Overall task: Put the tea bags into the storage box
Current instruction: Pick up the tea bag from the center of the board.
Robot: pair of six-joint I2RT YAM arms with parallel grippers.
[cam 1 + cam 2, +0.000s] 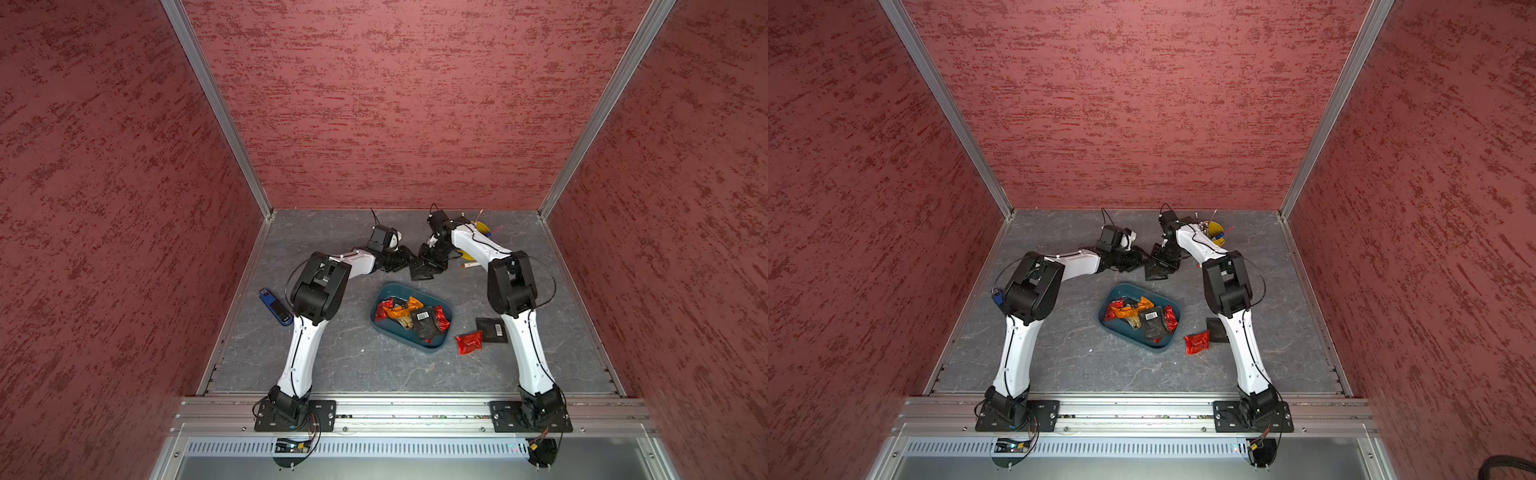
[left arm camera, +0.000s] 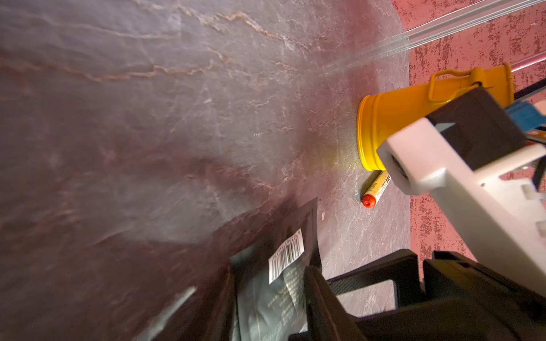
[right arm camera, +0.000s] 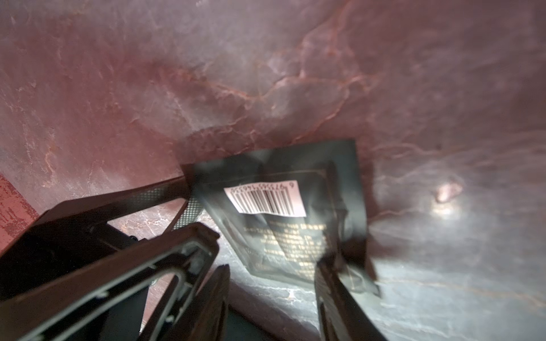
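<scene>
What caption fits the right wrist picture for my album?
A black tea bag with a white barcode label, robot fingers at its edges, against the grey table.

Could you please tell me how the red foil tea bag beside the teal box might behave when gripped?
The red foil tea bag looks puffy and creased, so it will probably crumple under the jaws. Its shiny skin may slip. Small and flat-lying, it seems light and unlikely to roll.

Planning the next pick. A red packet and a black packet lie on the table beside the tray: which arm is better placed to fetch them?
Right, probably. The red packet and black packet lie right of the tray, beside the right arm; the left arm would need to cross it.
</scene>
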